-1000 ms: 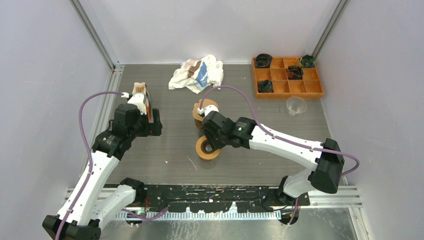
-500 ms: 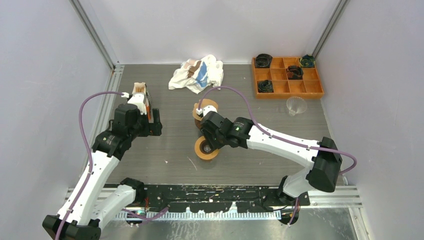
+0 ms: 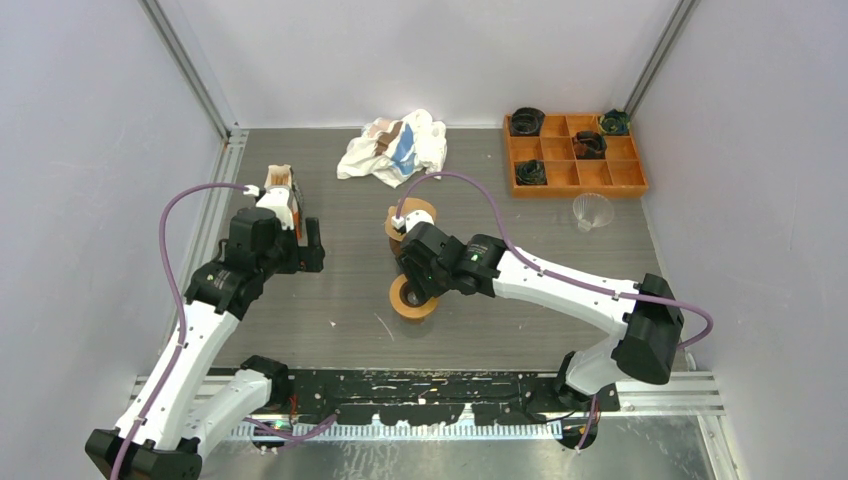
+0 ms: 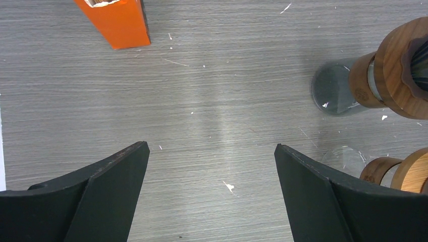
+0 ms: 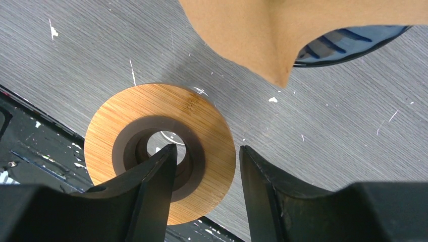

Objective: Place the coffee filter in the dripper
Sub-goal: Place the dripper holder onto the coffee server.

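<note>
A wooden ring dripper [image 3: 410, 303] with a dark centre hole stands on the table near the front; it also shows in the right wrist view [image 5: 202, 121]. My right gripper [image 3: 416, 283] [image 5: 208, 151] is open just above it, one finger over the hole and the other outside the rim. A brown paper filter [image 3: 413, 213] [image 5: 282, 30] sits in a second, dark ribbed dripper [image 5: 348, 40] just behind. My left gripper [image 3: 310, 246] [image 4: 211, 146] is open and empty over bare table, left of both drippers [image 4: 393, 65].
An orange filter box [image 3: 283, 193] [image 4: 118, 22] stands at the left. A crumpled white bag [image 3: 395, 146] lies at the back. An orange compartment tray [image 3: 560, 176] with dark items and a clear glass funnel [image 3: 592, 211] are at the right.
My right gripper has shifted slightly left over the wooden ring dripper. The left arm has not moved.
</note>
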